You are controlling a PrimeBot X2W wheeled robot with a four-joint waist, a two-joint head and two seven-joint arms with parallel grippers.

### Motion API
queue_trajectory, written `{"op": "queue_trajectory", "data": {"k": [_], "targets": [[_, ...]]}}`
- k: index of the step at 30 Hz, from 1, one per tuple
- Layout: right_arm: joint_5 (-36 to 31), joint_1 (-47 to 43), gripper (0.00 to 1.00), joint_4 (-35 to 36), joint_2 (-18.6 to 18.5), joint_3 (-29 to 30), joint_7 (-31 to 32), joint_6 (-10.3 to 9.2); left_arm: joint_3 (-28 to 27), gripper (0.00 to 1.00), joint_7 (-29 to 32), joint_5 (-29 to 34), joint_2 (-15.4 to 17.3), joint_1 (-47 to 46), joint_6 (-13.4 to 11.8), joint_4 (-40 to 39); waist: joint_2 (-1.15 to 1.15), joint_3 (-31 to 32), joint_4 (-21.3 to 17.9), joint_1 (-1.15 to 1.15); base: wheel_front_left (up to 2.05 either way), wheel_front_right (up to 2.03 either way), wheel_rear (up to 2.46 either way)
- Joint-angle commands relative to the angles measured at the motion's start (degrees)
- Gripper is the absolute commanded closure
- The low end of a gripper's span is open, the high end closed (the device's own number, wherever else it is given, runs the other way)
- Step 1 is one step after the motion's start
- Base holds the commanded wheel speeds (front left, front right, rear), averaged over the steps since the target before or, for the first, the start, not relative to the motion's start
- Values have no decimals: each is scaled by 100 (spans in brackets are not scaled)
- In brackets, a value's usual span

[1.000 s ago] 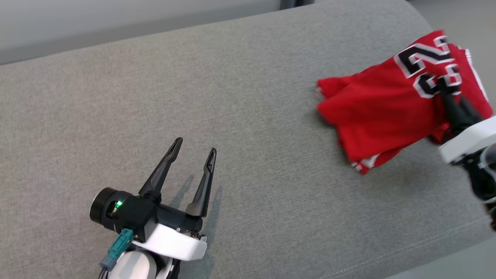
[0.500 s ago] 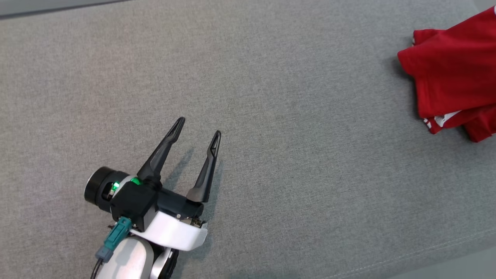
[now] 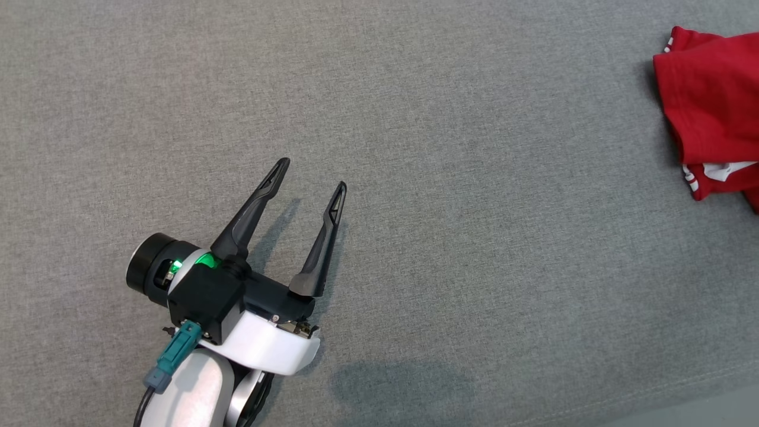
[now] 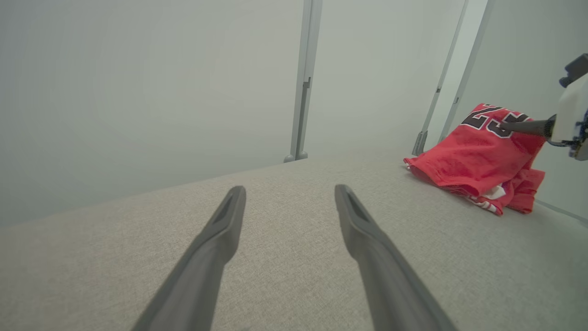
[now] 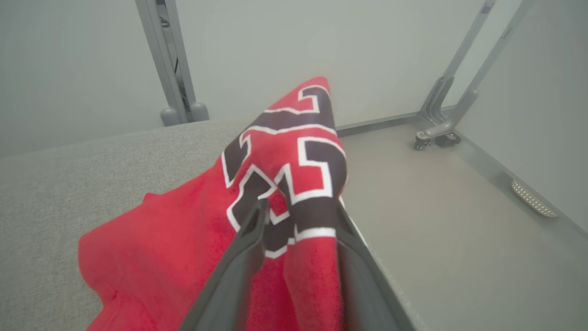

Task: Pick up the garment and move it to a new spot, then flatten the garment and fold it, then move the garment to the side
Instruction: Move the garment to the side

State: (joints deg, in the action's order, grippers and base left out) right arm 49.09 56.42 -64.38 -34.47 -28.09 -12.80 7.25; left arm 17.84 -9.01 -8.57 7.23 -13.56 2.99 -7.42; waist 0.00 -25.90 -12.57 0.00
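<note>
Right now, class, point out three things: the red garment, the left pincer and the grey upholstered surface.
red garment point(image 3: 705, 101), head view, on its folded red top layer.
left pincer point(image 3: 312, 174), head view, midway between its two fingertips.
grey upholstered surface point(image 3: 474, 178), head view, on a bare middle stretch.

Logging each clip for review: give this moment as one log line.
left gripper: open, empty | right gripper: straddles raised garment fold, grip unclear
</note>
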Motion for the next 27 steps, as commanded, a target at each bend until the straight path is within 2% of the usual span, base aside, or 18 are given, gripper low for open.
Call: {"op": "queue_trajectory", "data": {"k": [1, 6, 12, 16, 20, 24, 27], "targets": [[-122, 11, 0, -140, -141, 0, -118, 24, -139, 0, 13, 42, 65, -162, 21, -193, 0, -19, 20, 0, 0, 0, 0], [-548, 335, 0, -672, -61, 141, -210, 24, -135, 0, 8, 24, 79, -168, -6, -201, 0, -36, 43, 0, 0, 0, 0], [-1591, 660, 0, -716, -308, 636, -217, 24, -121, 0, -19, 3, 63, -199, -52, -151, 0, 7, 11, 0, 0, 0, 0], [-2235, 570, 0, -258, -168, 1334, -218, 24, -118, 0, -52, -36, 52, -183, -76, -92, 0, 137, -15, 0, 0, 0, 0], [-2713, 135, 0, 435, 238, 2006, -218, 24, -134, 0, -113, -132, 11, -130, -110, -12, 0, 327, 6, 0, 0, 0, 0], [-3074, -405, 0, 1221, 703, 2377, -219, 24, -178, 0, -188, -263, -47, -46, -165, 92, 0, 552, 78, 0, 0, 0, 0], [-3188, -673, 0, 1603, 902, 2462, -219, 24, -223, 0, -232, -328, -78, 3, -218, 154, 0, 673, 136, 0, 0, 0, 0]]}}
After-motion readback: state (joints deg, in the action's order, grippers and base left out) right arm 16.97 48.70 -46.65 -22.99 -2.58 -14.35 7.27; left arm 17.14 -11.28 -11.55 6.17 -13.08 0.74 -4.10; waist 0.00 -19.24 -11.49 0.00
